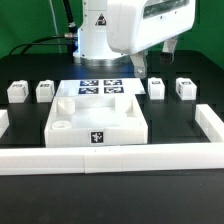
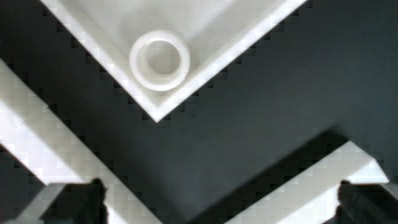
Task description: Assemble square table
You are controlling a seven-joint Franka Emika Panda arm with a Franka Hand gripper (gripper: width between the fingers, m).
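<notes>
Clutter around the large white plastic square top (image 1: 97, 118) is light from where I sit. It lies flat on the black table (image 1: 28, 112) in the middle of the exterior view, raised rim up, and the black-white tag (image 1: 97, 137) on its edge faces the camera.

Four small white tagged legs stand apart from it in a row further back. The first leg (image 1: 17, 91) and second leg (image 1: 45, 90) are on the exterior view's left, and the third leg (image 1: 157, 88) and fourth leg (image 1: 185, 87) are on its right. The marker board (image 1: 100, 87) lies just behind the square top; I cannot tell whether they touch. A long low white border rail (image 1: 110, 157) runs just in front of the top and turns back along both sides.

The white robot arm (image 1: 150, 30) hangs over the back of the table and hides what is behind it.

In the wrist view the dark fingers (image 2: 63, 205) are spread wide, with nothing between them but black table and parts of pale bands. That view shows only one corner of the square top, with its round socket (image 2: 160, 58); the rest is cut off. I cannot identify the pale diagonal bands lower down.
</notes>
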